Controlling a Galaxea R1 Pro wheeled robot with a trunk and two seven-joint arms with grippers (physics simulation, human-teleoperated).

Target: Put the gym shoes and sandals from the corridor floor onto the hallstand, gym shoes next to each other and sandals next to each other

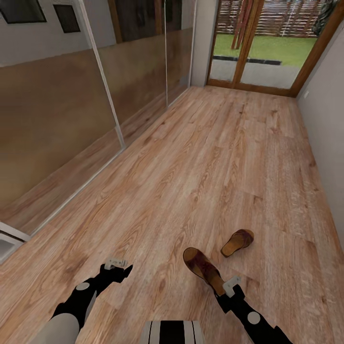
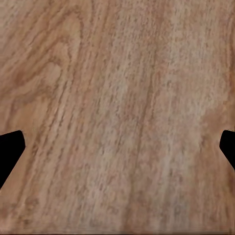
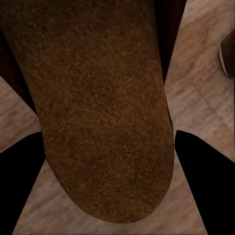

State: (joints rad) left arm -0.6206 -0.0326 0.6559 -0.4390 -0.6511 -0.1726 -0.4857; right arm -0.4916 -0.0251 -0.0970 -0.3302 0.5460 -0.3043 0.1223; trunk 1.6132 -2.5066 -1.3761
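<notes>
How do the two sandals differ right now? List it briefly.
The near sandal is held off the floor, footbed up, with the right hand closed on its end; the far sandal lies apart, untouched. The near one shows a dark brown footbed; the far one is sole down, showing its tan-brown footbed. Only the far one rests on the corridor floor.

The corridor floor is light brown wood-grain planking, its boards running away toward the glazed door at twelve o'clock. One sandal lies directly on it and another is held above it, down toward five o'clock in the head view. The nearer sandal is dark brown, sole down, its length running from about ten o'clock to four o'clock. The farther sandal sits just beside it at roughly two o'clock from it, apart, its tan sole edge showing. In the right wrist view the nearer sandal's brown footbed is held above the planks.
</notes>
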